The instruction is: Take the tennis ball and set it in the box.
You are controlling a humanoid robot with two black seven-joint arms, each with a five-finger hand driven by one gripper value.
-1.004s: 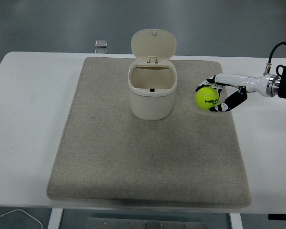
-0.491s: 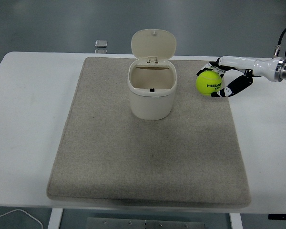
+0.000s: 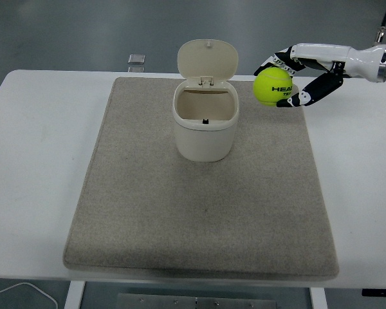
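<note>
Nearest to us, at the bottom left corner, we see a thin white cable (image 3: 22, 291) curling under the near edge of the white table (image 3: 32, 187). Most of the tabletop is covered by a large grey-beige mat (image 3: 202, 206), which lies flat and in the same place as a second ago.

Farther back, toward the mat's far half and a little left of its middle, stands the cream box (image 3: 204, 125), a small bin with rounded walls. Its hinged lid (image 3: 207, 59) is tipped up and back, so we look straight into the open mouth. Neither box nor lid has shifted since the earlier frames.

To the right of the box and level with its lid we find the tennis ball (image 3: 273, 86), bright yellow-green with dark lettering. It is off the mat and in the air, clasped by our right hand (image 3: 294, 76), whose fingers curl over the ball's top and far side while the thumb presses from below right. The white forearm runs off to the right edge of the picture.

Compared with a second ago, the hand and ball are clearly higher and somewhat nearer the box: then the ball hung low beside the box's wall, now it sits close to the lid's right edge, still apart from it.

Beyond the table's far edge, a small grey square object (image 3: 136, 59) lies on the dark floor (image 3: 71, 32).
</note>
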